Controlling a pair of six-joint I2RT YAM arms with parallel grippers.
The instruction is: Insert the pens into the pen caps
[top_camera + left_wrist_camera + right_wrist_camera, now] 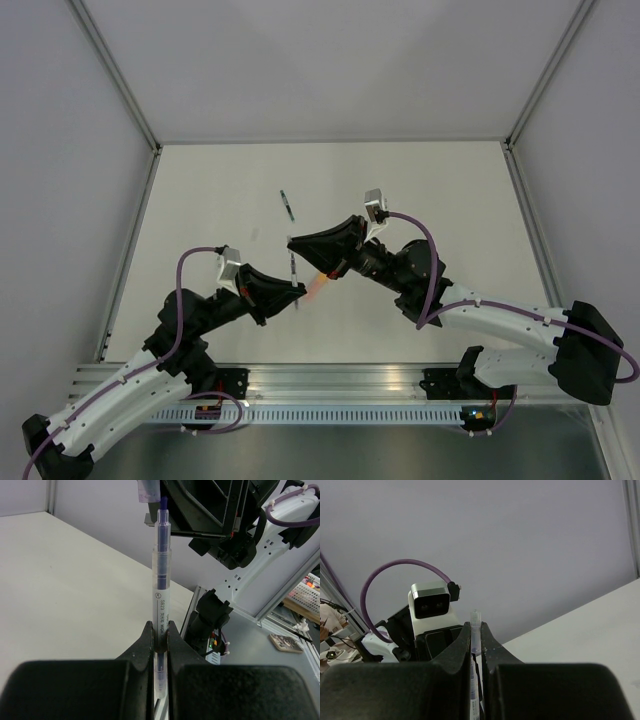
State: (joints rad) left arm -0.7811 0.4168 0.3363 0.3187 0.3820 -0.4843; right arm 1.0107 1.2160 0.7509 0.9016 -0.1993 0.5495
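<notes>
Jaws of the left gripper (160,626) are clamped on the thin pen (161,580), the right gripper's (476,627) on its cap (148,489), the tip held at the cap's mouth but apparently unseated, while the teal pen (287,205) and orange pen (318,287) are left uncapped on the table (450,200).

Top view: the loose pen (287,206) lies on the counter (430,190), at 12 o'clock from both grippers and well apart from them. The left gripper (297,289) sits at 6 o'clock from the right gripper (291,243). The held pen (292,268) spans the gap between them, clamped in the left jaws. Its tip is at the cap (476,617) in the right jaws; contact cannot be determined. The thick pen (318,287) lies at 3 o'clock from the left gripper, partly under the right gripper.
</notes>
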